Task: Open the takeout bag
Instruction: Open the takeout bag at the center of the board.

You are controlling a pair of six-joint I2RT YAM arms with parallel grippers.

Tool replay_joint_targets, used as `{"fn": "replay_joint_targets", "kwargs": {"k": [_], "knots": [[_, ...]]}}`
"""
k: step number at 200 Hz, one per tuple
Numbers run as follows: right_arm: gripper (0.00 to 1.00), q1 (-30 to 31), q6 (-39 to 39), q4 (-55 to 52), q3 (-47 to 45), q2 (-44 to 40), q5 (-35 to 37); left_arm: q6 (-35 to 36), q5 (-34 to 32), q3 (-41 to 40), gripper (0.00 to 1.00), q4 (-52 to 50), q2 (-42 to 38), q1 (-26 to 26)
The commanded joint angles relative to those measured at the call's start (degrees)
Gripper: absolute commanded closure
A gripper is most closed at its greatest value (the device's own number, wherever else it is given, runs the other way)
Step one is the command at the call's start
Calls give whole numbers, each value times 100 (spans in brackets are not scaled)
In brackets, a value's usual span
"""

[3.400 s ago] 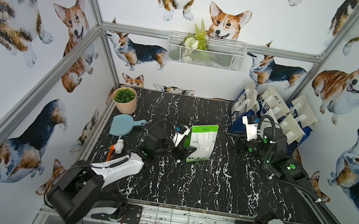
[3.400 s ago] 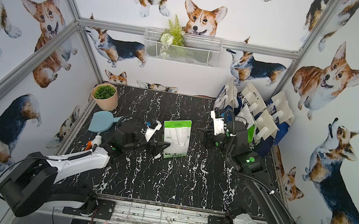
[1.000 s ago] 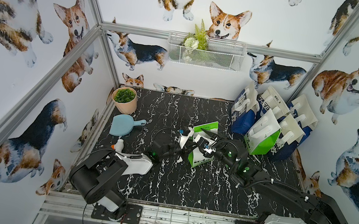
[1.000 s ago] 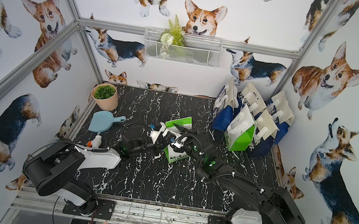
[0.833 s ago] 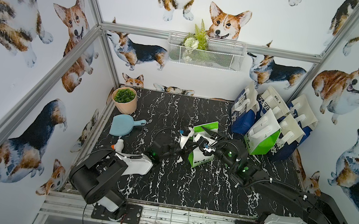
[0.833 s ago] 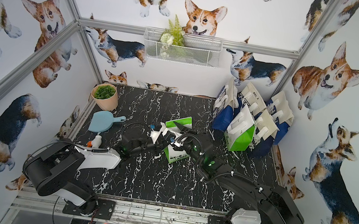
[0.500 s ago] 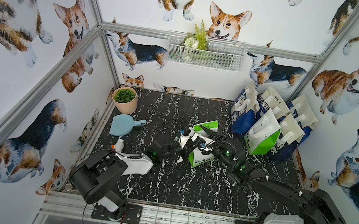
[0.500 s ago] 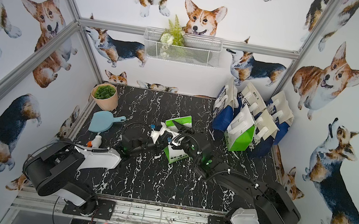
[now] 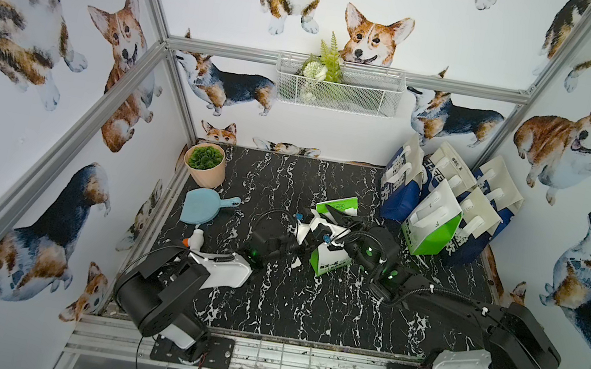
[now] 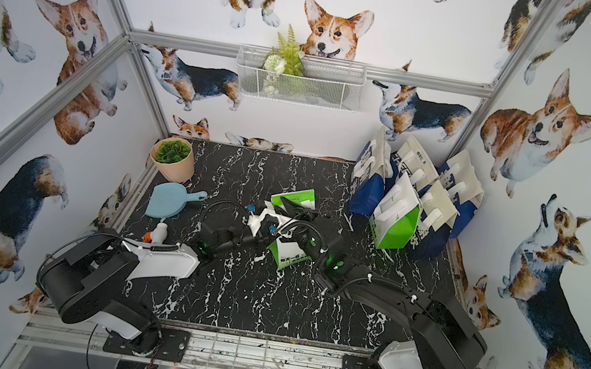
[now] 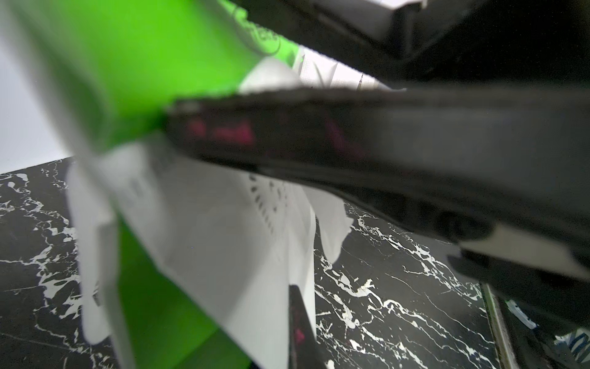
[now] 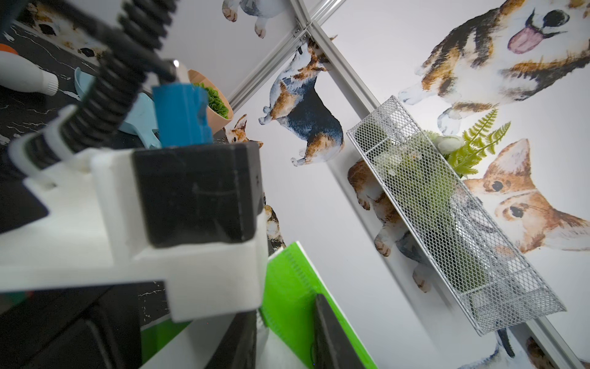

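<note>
The green and white takeout bag (image 9: 332,259) (image 10: 289,256) stands tilted mid-table, its mouth partly spread. My left gripper (image 9: 312,230) (image 10: 264,228) is shut on the bag's white near flap; in the left wrist view one finger (image 11: 300,332) presses against white paper and the other is hidden behind it. My right gripper (image 9: 330,214) (image 10: 291,209) reaches into the mouth from the right. In the right wrist view its gripper (image 12: 284,338) straddles the green far wall (image 12: 293,287), jaws apart, the wall lying against one finger.
Several blue and green bags (image 9: 441,211) stand at the back right. A potted plant (image 9: 205,163), a blue scoop (image 9: 201,208) and a white bottle (image 9: 195,240) sit along the left edge. A wire basket (image 9: 336,86) hangs on the back wall.
The bag, already upright earlier, now stands held up by the left gripper. The right arm came over from the back-right bags, and in the last second its jaws slid over the far wall and narrowed.
</note>
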Motion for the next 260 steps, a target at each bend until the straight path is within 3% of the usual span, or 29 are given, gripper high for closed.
{"fn": "replay_joint_targets", "kwargs": {"k": [1,49,109,260], "knots": [[73,-9,-133,316,96,24,294,128,355,1,100,218,-39,-42],[100,-10,-31,267,153,9,343,134,348,-13,100,219,-68,-43],[100,-14,317,101,230,-181,468,187,295,-47,100,162,-116,-41],[100,-176,1950,-1523,922,-881,458,290,93,-91,100,61,-162,-43]]}}
